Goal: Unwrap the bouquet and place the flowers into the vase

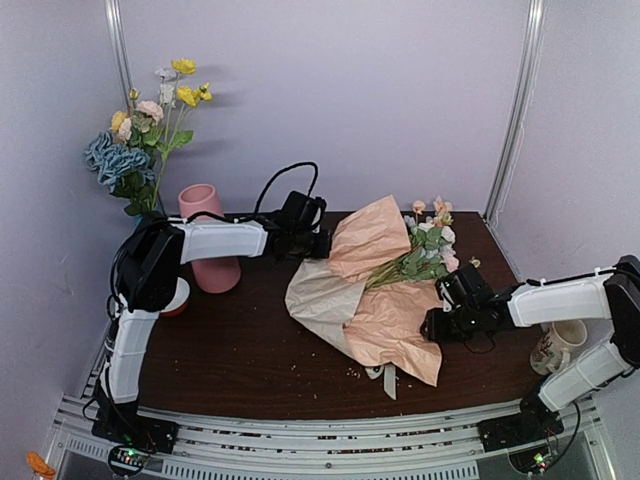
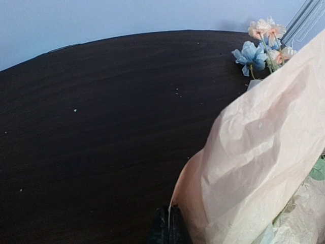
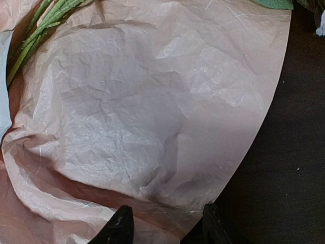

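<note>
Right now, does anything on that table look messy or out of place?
The bouquet lies flat, its peach paper splayed open, flowers pointing toward the far right corner. Pale specks dot the table near its front edge. The pink vase stands upright.

On my left wrist camera the dark worktop (image 2: pixel 91 127) spreads away to the left. My left claw (image 2: pixel 166 231) is pinched shut at the bottom edge on crinkled peach wrapping paper (image 2: pixel 254 152), which rises to the right; past it sit a blue bloom (image 2: pixel 250 53) and peach blooms (image 2: pixel 266 28)
</note>
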Action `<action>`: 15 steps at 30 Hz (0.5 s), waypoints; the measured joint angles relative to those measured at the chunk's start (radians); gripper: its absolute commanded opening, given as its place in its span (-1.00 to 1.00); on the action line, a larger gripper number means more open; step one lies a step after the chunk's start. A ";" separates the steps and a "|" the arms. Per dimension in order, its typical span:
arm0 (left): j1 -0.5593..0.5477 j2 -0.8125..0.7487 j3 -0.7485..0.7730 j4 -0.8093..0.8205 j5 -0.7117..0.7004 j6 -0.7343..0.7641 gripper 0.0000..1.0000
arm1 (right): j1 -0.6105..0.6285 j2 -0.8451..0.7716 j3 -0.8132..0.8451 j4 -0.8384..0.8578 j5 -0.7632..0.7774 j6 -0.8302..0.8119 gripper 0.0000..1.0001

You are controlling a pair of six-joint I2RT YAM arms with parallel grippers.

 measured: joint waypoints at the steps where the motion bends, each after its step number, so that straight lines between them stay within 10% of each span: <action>1: 0.000 0.000 0.000 -0.004 -0.011 -0.002 -1.00 | 0.000 -0.014 -0.002 -0.006 -0.013 -0.008 -0.01; 15: 0.024 -0.027 -0.073 -0.111 -0.362 -0.060 -0.93 | 0.023 -0.204 0.077 0.058 -0.255 -0.073 0.05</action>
